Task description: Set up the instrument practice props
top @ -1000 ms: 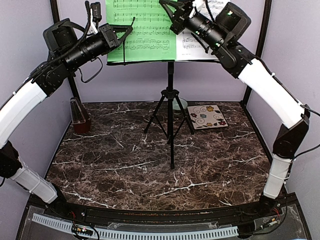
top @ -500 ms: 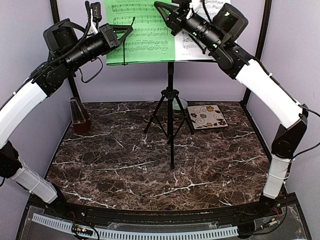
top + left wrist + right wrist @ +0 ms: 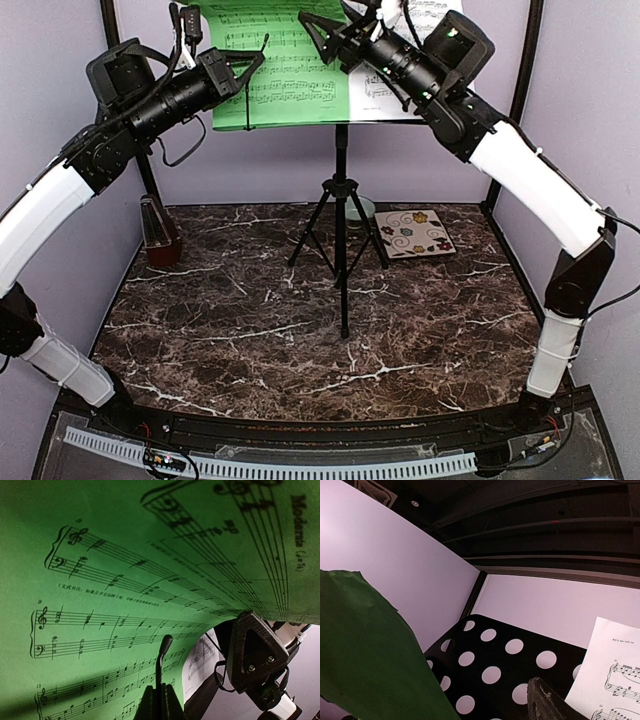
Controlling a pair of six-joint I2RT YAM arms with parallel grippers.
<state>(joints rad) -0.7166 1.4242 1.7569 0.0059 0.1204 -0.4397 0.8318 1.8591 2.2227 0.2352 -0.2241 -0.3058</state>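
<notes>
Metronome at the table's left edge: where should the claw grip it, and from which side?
Probably best to take the metronome around its narrower upper half, coming from above: it stands upright, tapers upward, and the wall crowds its left side.

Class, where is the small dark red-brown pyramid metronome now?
In the top view, the small dark red-brown pyramid metronome stands far left on the marble table, left of the black tripod music stand.

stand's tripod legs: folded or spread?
Spread. The music stand has three legs splayed out from the hub down to the marble table, and its post stands upright.
</notes>
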